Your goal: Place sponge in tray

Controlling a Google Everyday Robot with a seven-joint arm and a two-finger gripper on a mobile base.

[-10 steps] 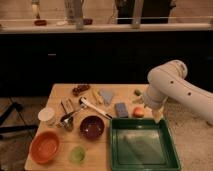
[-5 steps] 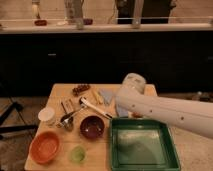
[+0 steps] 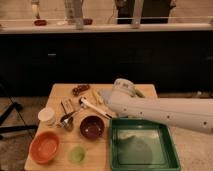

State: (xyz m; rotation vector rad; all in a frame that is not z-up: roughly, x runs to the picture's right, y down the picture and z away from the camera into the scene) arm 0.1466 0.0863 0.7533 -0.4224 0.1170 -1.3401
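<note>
Reaching in from the right edge, the robot's white arm (image 3: 170, 112) lies low across the back half of the wooden table (image 3: 59, 96) and ends in a rounded wrist (image 3: 122, 90) near the table's middle. The tool is at that end, hidden beneath the wrist, so I cannot tell whether it is open, closed or gripping anything.

I cannot make out the sponge anywhere; the arm covers the strip of table just behind the tray, and it may lie hidden there. The green tray (image 3: 113, 146) sits at the front right corner of the table, its rear rim just under the arm, and only its green floor with a dull sheen shows.

Left of the tray stands a dark red bowl (image 3: 91, 126), with a small green dish (image 3: 76, 154) in front of it and an orange bowl (image 3: 45, 147) at the front left corner. A white cup (image 3: 47, 116) stands near the left edge, and a white-handled utensil (image 3: 93, 108) lies slantwise behind the red bowl. A dark reddish item (image 3: 80, 90) rests near the back edge.
</note>
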